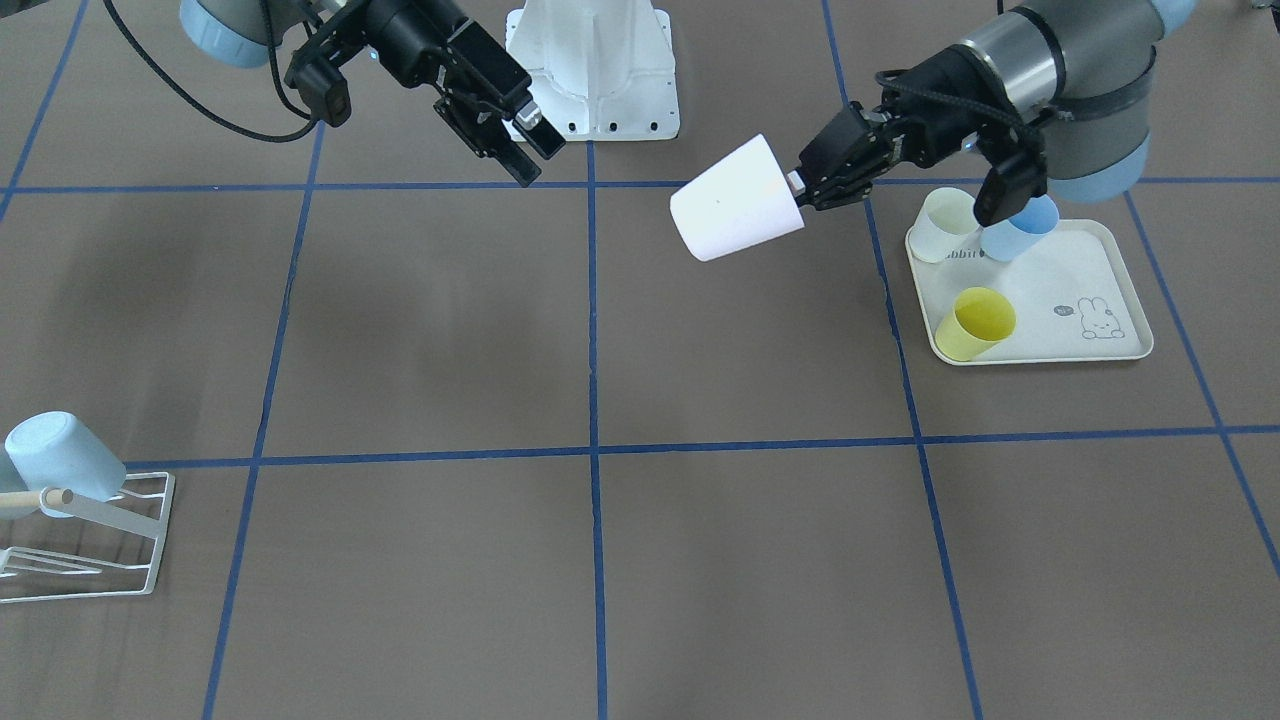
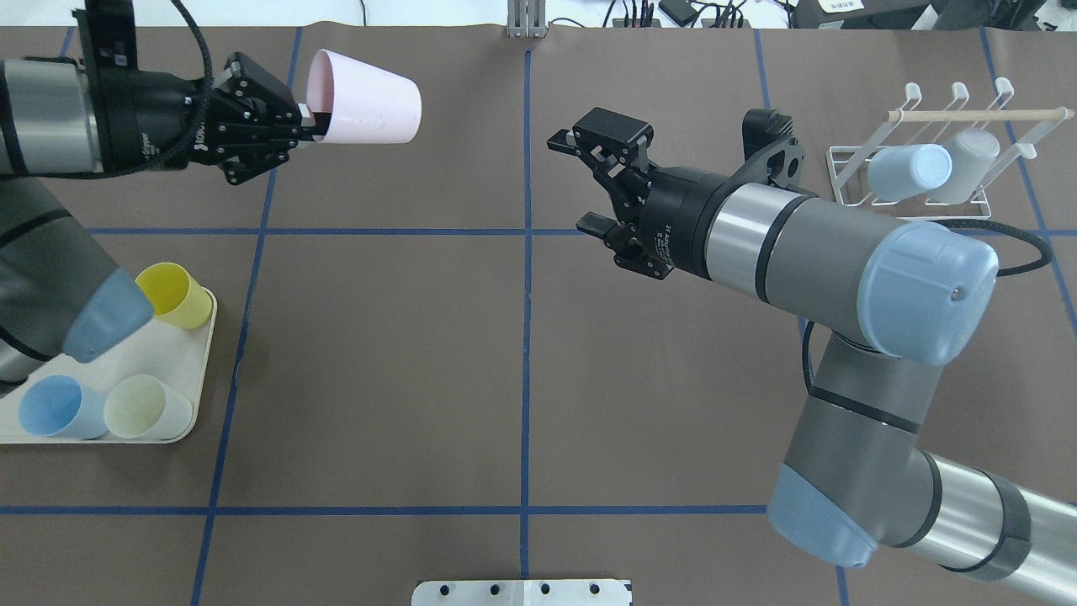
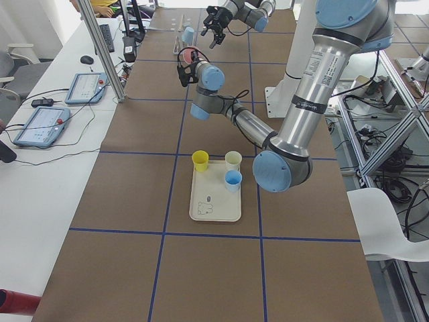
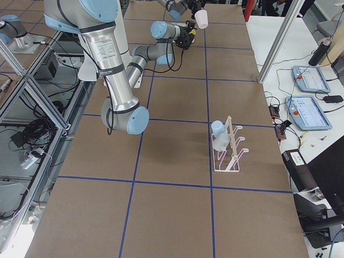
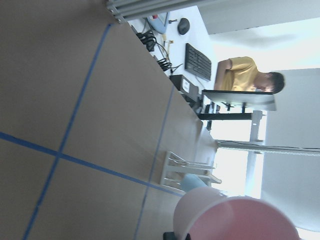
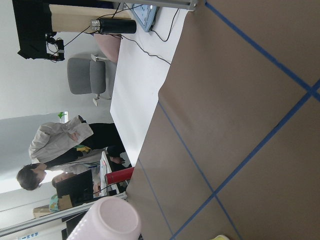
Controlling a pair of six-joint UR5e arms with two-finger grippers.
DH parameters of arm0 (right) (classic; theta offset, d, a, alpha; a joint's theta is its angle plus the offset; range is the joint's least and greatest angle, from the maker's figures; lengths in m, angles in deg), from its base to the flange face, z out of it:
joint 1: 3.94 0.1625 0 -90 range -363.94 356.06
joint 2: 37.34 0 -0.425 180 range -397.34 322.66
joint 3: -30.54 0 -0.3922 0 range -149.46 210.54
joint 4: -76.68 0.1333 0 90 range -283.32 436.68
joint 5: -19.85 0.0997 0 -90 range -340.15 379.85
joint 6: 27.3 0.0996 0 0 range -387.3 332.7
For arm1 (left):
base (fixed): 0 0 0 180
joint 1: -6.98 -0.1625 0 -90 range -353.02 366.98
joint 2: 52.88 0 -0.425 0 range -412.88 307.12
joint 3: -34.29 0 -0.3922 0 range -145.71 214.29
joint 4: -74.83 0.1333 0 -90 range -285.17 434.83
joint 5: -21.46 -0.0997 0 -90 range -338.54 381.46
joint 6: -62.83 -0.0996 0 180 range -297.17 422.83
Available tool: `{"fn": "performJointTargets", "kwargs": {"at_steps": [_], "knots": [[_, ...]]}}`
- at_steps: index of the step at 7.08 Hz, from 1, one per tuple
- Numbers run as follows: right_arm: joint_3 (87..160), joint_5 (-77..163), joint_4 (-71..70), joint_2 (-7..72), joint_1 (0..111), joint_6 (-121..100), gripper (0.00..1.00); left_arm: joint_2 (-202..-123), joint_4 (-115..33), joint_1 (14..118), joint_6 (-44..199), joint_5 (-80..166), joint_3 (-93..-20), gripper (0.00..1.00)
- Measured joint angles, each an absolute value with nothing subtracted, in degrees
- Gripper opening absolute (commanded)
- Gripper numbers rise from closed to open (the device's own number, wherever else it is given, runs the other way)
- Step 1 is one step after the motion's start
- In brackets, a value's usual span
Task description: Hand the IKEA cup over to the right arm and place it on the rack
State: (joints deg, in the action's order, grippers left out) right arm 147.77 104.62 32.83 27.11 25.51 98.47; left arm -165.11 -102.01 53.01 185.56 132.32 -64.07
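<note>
Handover | left jaws pinch cup (image 2: 366,108) rim | right jaws wide, empty | next: right should grip base

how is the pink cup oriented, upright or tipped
Tipped on its side: the pink cup is held in the air by the left fingers at its rim.

Matt plastic cup (image 2: 362,98) — wire rack (image 2: 917,172)
</note>
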Motion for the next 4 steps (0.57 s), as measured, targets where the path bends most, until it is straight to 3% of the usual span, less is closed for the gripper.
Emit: {"fn": "performJointTargets", "kwargs": {"at_steps": [4], "knots": [[148.8, 104.1, 39.2, 24.8, 24.8, 109.7, 1.0, -170.3, -116.2, 47.8, 192.5, 127.7, -57.7, 0.0]]}}
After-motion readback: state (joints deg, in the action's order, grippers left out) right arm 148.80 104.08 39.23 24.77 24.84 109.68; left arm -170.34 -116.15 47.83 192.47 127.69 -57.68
